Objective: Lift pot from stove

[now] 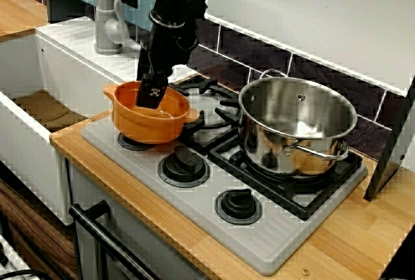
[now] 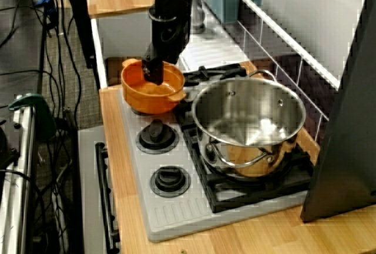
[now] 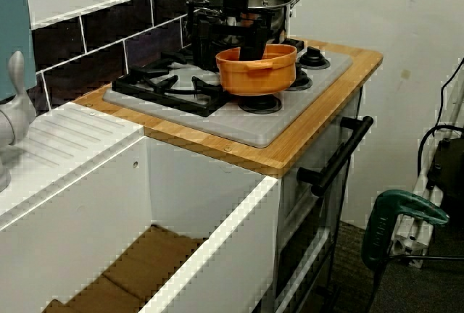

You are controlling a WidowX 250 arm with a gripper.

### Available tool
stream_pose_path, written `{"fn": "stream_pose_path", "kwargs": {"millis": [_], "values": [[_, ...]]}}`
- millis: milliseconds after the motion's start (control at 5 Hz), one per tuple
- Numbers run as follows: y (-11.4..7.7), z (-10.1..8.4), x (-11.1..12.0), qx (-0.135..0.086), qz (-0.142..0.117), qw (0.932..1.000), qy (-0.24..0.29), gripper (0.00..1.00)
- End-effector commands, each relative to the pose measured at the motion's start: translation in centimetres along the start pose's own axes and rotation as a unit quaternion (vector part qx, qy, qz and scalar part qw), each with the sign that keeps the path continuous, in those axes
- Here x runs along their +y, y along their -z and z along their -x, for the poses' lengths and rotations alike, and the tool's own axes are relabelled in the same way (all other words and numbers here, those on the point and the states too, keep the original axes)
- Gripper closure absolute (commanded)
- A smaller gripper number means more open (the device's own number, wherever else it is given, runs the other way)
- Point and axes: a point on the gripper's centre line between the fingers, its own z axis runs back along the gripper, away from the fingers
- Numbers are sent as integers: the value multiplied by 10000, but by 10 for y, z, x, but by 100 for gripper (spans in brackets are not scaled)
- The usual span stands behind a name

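The black arm (image 1: pixel 174 14) comes down steeply from above, leaning slightly. The gripper (image 1: pixel 151 92) points downward, its fingers (image 1: pixel 154 91) drawn close together, clamped on a thin rim; the gap between them can't be made out.

An orange pot (image 1: pixel 297 124) stands near a grey faucet (image 1: pixel 109 27) and white sink (image 3: pixel 109 204).

The steel pot (image 1: pixel 297 126) crowds the right burner, just beside the orange pot (image 1: pixel 150 113). Tiled wall (image 1: pixel 259 59) closes the back. Open air lies above the sink basin (image 1: pixel 45 108) leftward and past the knobs (image 1: pixel 185 163).
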Motion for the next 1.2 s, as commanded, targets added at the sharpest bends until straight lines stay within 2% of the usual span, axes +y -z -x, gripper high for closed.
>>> {"fn": "stream_pose_path", "kwargs": {"millis": [0,400,800,1000], "values": [[6,4,-3,-124,-51,9999,-51,100],[-5,10,15,-131,230,9996,-126,100],[-52,23,36,-461,507,9975,-177,100],[-77,22,42,-618,582,9963,-147,100]]}}
